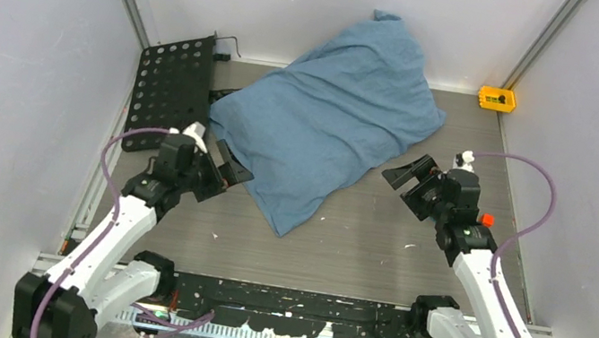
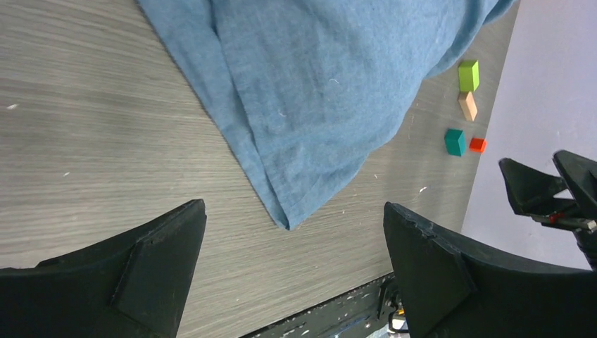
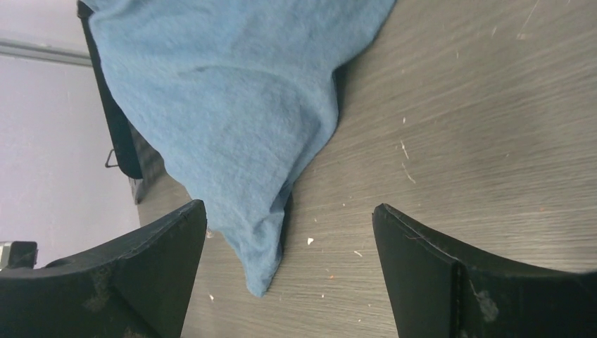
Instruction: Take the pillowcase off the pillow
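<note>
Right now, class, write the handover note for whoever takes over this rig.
Left gripper: open, empty, at the near-left edge of the pillowcase.
Right gripper: open, empty, just off its right side.
The pillowcase lies bulging on the table; pillow not visible, presumably still inside.
Done: nothing yet.
Left: grip the case and pull it off the pillow.

dusty-blue plain pillowcase [image 1: 329, 128], grey woodgrain table [image 1: 375, 244] — black pincers
</note>
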